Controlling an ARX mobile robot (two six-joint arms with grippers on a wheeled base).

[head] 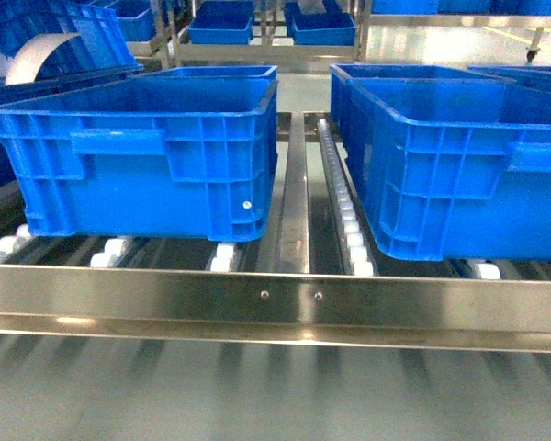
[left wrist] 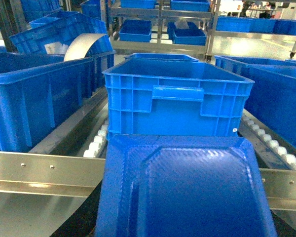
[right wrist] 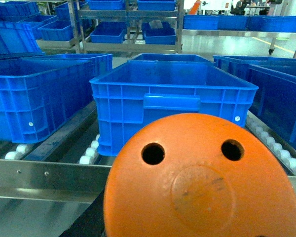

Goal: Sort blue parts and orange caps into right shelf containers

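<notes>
- Waiting on the roller shelf [head: 275,299], both blue crates [head: 138,152] [head: 459,156] are showing no parts inside.
- Blue part [left wrist: 187,192] is filling the left wrist view, undelivered.
- Orange cap [right wrist: 202,182] is likewise hanging before its crate.
- Neither claw is fully showing; grip unclear.

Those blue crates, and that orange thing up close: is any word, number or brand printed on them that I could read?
No readable text in any view.
Crates: plain ribbed sides, no label.
Orange cap: two holes and a moulded disc, no lettering.
Blue part: textured, unmarked.
White items in the far-left crate: too blurred to read.
</notes>
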